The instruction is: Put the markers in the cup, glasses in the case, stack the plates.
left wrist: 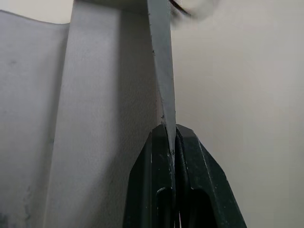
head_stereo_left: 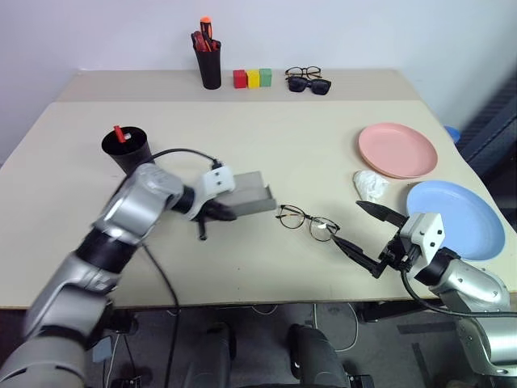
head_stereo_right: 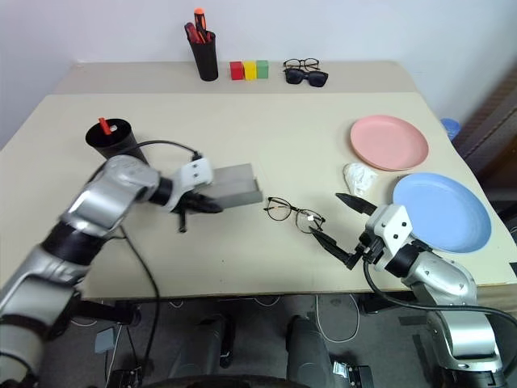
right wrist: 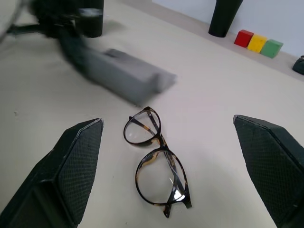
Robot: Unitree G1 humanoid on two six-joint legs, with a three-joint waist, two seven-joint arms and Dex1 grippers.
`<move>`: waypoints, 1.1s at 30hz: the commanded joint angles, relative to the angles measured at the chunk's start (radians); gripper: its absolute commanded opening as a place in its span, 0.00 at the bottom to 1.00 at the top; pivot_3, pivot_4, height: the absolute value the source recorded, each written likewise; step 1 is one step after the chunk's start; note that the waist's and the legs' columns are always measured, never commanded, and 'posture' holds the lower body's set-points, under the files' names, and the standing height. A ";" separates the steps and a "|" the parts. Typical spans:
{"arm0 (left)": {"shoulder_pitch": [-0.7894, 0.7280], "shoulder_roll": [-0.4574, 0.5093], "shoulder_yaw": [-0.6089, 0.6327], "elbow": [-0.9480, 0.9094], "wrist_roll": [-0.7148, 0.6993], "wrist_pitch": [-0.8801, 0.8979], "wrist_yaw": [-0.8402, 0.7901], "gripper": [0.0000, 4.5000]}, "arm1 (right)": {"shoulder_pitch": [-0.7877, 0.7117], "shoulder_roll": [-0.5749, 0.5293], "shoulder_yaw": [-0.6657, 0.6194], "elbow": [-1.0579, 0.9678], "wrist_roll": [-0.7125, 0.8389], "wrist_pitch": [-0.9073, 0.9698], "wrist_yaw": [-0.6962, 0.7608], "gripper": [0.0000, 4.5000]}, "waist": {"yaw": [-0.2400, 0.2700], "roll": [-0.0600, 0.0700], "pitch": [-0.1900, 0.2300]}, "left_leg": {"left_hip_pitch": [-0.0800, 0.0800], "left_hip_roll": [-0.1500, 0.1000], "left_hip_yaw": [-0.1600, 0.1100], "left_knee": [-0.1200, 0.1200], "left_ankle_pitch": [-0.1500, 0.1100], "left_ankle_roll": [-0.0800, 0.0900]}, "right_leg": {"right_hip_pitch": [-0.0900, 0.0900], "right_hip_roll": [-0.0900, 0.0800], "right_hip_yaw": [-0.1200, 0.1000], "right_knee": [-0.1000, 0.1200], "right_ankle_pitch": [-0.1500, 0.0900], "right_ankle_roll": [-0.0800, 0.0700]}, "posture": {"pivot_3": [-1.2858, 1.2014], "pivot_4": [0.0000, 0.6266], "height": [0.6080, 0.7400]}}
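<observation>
Glasses [head_stereo_left: 308, 221], light and fragile, at case's [head_stereo_left: 250, 197] 4 o'clock: take bridge; left gripper [left wrist: 171, 142] pinches case edge, right gripper [head_stereo_left: 365, 234] spread.

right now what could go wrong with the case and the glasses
1. The left gripper's fingers pinch only a thin edge of the grey case, so it might slip or twist.
2. The right gripper is open beside the glasses, which lie flat; closing could push them or stress the thin frame.
3. A crumpled white wad lies near that arm.
</observation>
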 commanded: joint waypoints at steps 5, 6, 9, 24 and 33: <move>0.068 0.113 0.073 -0.206 -0.107 0.032 -0.045 0.01 | -0.041 0.009 0.010 0.036 -0.002 -0.039 0.023 1.00 | 0.016 0.000 0.000 | 0.000 0.000 0.000 0.001 0.000 0.000 | 0.001 -0.001 0.000 -0.001 0.000 0.000 | 0.52 0.24 1.00; 0.065 0.101 0.061 -0.210 -0.110 0.044 -0.030 0.01 | -0.043 0.009 0.011 0.039 -0.003 -0.041 0.024 1.00 | 0.016 0.000 0.000 | 0.000 0.000 0.000 0.001 0.000 0.000 | 0.001 -0.001 0.000 -0.001 0.000 0.000 | 0.52 0.24 1.00; 0.056 0.068 0.021 -0.225 -0.108 0.069 0.001 0.01 | -0.044 0.008 0.010 0.044 -0.003 -0.046 0.028 1.00 | 0.014 0.000 0.000 | -0.001 -0.001 0.000 0.001 0.000 0.000 | 0.000 -0.001 0.000 -0.001 0.000 0.000 | 0.52 0.24 1.00; -0.072 -0.072 -0.198 -0.070 0.013 0.138 0.151 0.01 | 0.037 0.008 -0.016 -0.023 0.002 -0.043 -0.012 1.00 | 0.017 0.000 -0.001 | -0.001 -0.001 0.000 0.003 0.000 0.000 | 0.001 0.000 0.000 0.000 -0.001 0.001 | 0.52 0.24 1.00; -0.164 -0.181 -0.268 0.111 0.069 -0.050 0.107 0.01 | 0.107 -0.018 -0.067 -0.062 0.028 -0.028 0.001 1.00 | 0.016 0.000 -0.001 | 0.000 -0.001 0.000 0.003 0.000 0.000 | 0.002 0.000 0.000 -0.001 0.000 0.000 | 0.52 0.24 1.00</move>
